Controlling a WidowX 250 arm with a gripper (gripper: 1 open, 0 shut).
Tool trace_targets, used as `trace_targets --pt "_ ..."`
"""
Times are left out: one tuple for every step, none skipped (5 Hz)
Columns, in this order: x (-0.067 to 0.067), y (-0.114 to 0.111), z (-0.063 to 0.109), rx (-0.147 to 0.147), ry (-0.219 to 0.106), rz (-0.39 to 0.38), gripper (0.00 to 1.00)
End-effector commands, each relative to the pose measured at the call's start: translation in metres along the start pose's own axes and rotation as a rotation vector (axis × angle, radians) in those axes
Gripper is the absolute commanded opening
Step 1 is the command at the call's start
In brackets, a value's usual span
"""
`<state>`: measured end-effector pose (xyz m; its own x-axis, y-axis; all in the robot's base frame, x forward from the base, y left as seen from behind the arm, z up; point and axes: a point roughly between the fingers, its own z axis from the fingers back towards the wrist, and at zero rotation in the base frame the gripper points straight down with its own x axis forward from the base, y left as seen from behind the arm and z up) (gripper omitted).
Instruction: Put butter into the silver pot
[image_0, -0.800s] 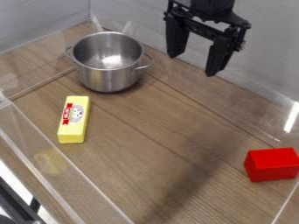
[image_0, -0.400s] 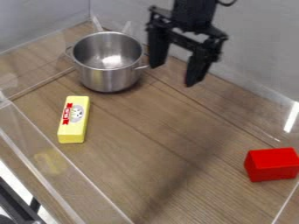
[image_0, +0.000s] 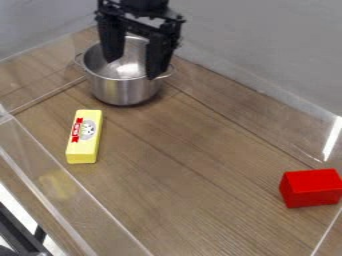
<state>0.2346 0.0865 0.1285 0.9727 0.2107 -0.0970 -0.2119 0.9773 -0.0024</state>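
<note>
I have the gripper hanging above the silver pot, its two dark fingers spread wide apart with nothing between them; from this camera the fingertips overlap the pot's opening, and I cannot tell whether they touch the rim; the pot sits toward the back left of the wooden table, and what I can see of its inside is bare steel; the butter lies flat on the table in front of the pot, well apart from it, label side up; a red block rests far off at the right edge, close to the clear wall that rings the table.
</note>
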Motion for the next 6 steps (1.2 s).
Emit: trace_targets --pt "-0.009 0.031 0.005 -0.001 -0.076 0.075 1.0" --pt "-0.017 0.051 -0.007 -0.005 -0.085 0.112 1.0" --pt "-0.025 0.052 -0.018 -0.017 -0.1 0.098 0.0" --pt "-0.031 0.047 -0.031 -0.034 -0.111 0.091 1.0" --pt "-0.033 0.042 -0.04 -0.046 -0.119 0.08 1.0" --pt "-0.024 0.043 -0.06 -0.064 -0.125 0.113 1.0"
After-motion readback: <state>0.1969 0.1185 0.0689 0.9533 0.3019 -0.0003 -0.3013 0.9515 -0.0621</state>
